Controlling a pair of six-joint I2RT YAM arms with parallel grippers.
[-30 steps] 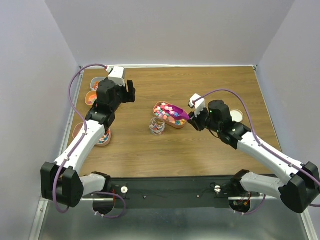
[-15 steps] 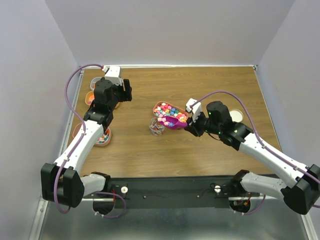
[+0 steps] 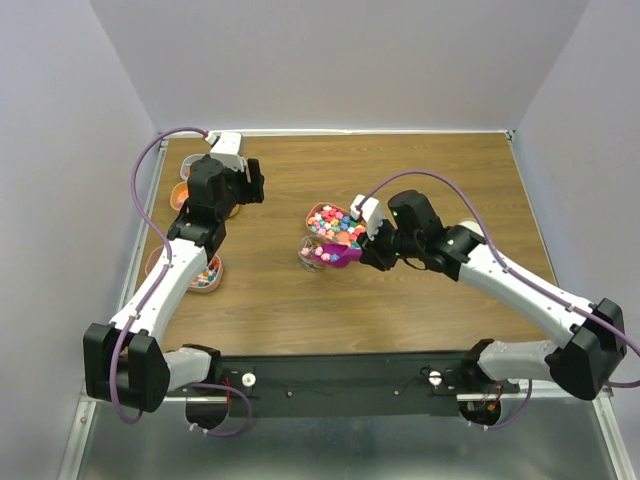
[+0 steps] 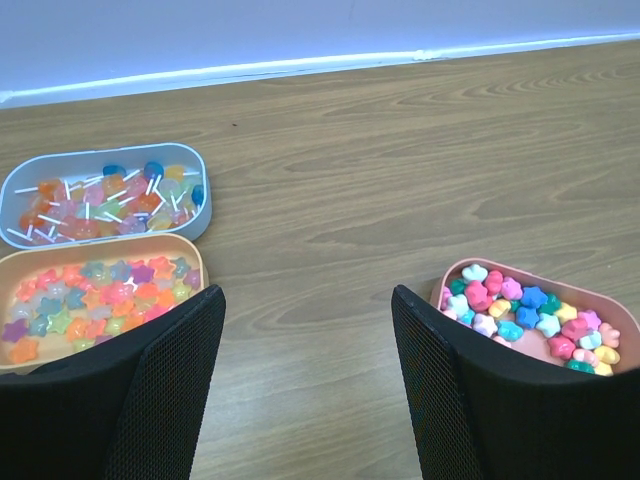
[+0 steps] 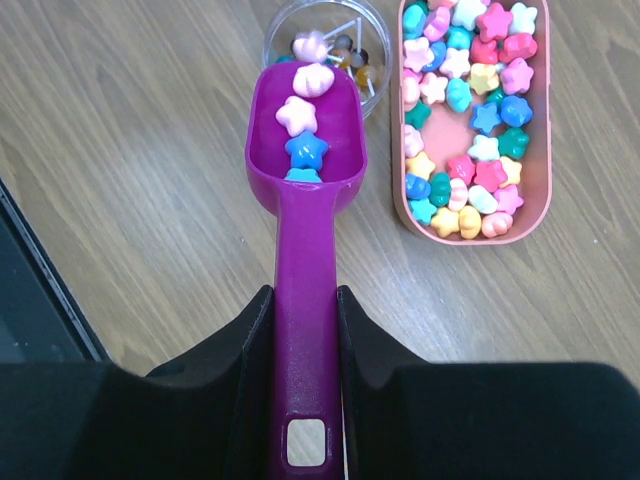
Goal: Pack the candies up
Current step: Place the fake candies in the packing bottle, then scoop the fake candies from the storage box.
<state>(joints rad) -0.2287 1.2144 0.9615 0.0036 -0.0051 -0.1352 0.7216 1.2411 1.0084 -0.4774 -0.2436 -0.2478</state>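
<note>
— So, what is laid out on the wooden table (image 3: 420, 170) in the top view?
— Two arms are reached across it. The left gripper (image 4: 305, 320) is held wide apart at the upper left of that view, with nothing between its fingers. The right gripper (image 5: 300, 300) is clamped on the handle of a magenta scoop (image 5: 305, 200) near the centre.
— Which containers are seen?
— In the left wrist view a pale blue tray (image 4: 120, 148) of stick sweets is set at the upper left, an orange tray (image 4: 196, 268) of star gummies just below it, and a pink tray (image 4: 560, 288) at the lower right. A small clear jar (image 5: 272, 40) is shown at the top of the right wrist view.
— Where are the candies (image 5: 470, 100)?
— Most are heaped in the trays. A few are lined up in the scoop's bowl, whose tip is held over the jar's rim, and some are seen inside the jar.
</note>
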